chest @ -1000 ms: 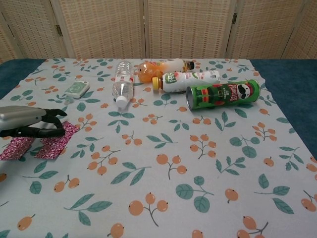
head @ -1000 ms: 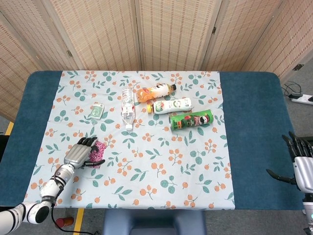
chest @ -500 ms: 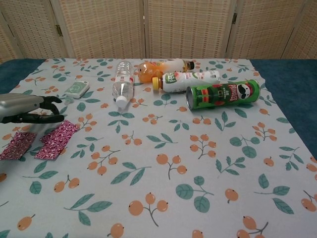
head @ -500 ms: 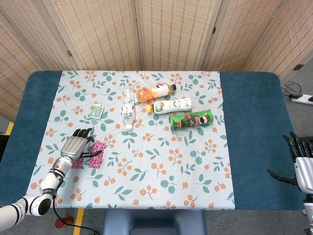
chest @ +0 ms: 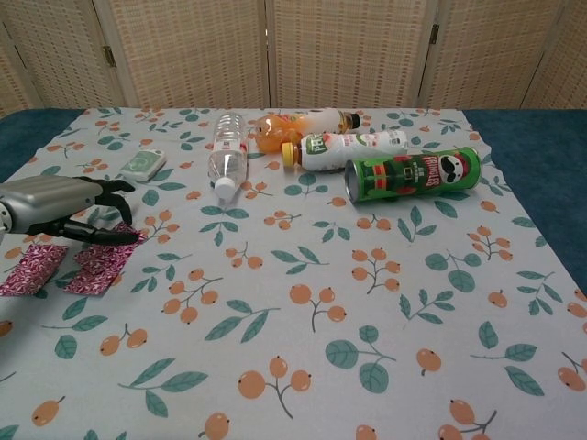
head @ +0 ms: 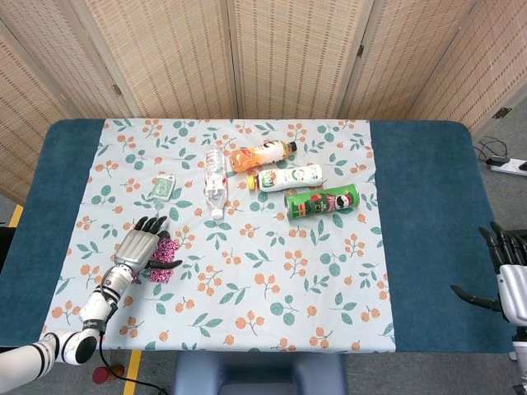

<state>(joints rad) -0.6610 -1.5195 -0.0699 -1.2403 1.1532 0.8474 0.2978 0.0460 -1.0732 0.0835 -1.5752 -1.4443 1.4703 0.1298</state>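
The left hand (chest: 64, 209) is just over the two pink sachets (chest: 103, 261), fingers spread flat, thumb jutting toward the cloth's middle, nothing in its grasp. A second ago those fingers lay right down on the foil; now the hand has slid a touch toward the back of the table, and both sachets show plainly in the chest view, one just outside the other (chest: 32, 269), flat on the floral tablecloth (head: 272, 296). So the packets are let go, or never caught: by my reading the pick-up has not come off and the hand is resetting for another try.

Everything else sits beyond the sachets. The small green packet (head: 164, 188) lies behind them, near; further back and inward is the clear water bottle (head: 215, 183), on its side. Well past that, the orange juice bottle (head: 260, 154), the white drink bottle (head: 290, 177) and the green Pringles can (head: 322, 202) lie clustered together, untouched.

The right hand (head: 508, 278) waits far across from the sachets, off the cloth at the table's blue edge, fingers apart and empty, barely shifted.
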